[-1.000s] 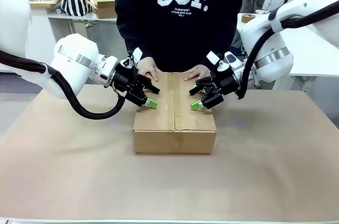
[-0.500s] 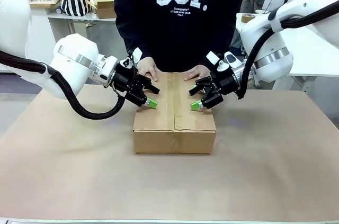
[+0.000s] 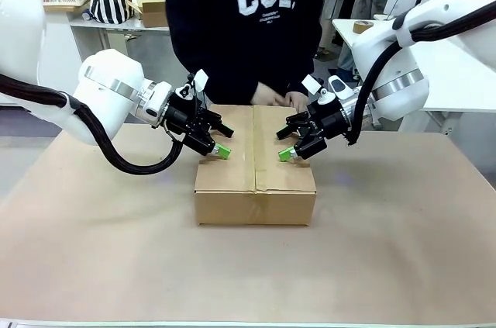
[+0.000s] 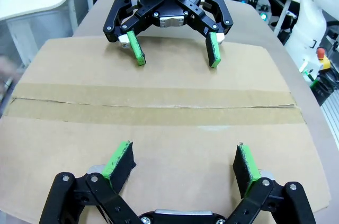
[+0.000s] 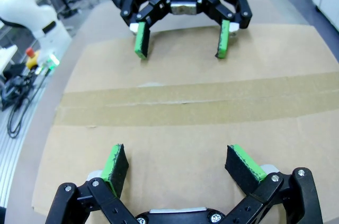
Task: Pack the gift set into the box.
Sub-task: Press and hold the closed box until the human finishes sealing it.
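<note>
Box (image 3: 255,181): one large brown corrugated carton at the middle of the table (image 3: 93,235). Its flaps lie shut, with one tape strip (image 3: 253,157) along the seam, so whether the gift set lies inside cannot be told. It is likely light, stiff at its edges, yielding mid-panel and slick on the tape. It looks too wide for one gripper and is best pressed from opposite ends. Two grippers hover over its top: left gripper (image 3: 221,140) above the left half, right gripper (image 3: 285,144) above the right, both spread wide and holding nothing. A person's hand (image 3: 266,95) at its far edge is blurred; its grip cannot be told.
</note>
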Motion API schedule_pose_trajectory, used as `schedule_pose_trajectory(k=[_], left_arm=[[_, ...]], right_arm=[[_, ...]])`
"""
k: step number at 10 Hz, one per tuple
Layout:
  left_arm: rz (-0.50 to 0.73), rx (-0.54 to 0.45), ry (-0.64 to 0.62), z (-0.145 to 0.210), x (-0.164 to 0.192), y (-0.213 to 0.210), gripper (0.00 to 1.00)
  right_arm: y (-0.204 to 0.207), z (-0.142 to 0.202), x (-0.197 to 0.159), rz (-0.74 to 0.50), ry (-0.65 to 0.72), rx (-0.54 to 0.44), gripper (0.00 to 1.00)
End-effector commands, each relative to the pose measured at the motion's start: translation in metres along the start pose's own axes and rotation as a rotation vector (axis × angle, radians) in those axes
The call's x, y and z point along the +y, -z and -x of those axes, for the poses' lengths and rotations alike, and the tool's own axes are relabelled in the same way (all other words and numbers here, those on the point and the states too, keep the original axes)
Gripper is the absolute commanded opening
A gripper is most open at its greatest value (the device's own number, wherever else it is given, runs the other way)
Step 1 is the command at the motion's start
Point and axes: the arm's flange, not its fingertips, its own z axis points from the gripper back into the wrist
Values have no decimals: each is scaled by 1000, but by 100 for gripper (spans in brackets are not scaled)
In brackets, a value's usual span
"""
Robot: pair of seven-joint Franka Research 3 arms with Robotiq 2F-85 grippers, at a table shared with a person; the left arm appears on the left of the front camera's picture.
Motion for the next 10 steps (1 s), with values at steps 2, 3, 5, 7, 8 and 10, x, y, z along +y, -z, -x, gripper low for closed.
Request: schedule_pose_trajectory(k=[2,3,5,7,8,10], left_arm=[[0,2,11,4,-1,2,100],[0,2,11,4,-1,2,100],[0,2,11,4,-1,2,100],[0,2,11,4,-1,2,100],[0,2,11,4,-1,2,100],[0,2,11,4,-1,2,100]], right_arm=[[0,4,0,6,5,6,100],[0,4,0,6,5,6,100],[0,4,0,6,5,6,100],[0,4,0,6,5,6,100],[0,4,0,6,5,6,100],[0,4,0,6,5,6,100]])
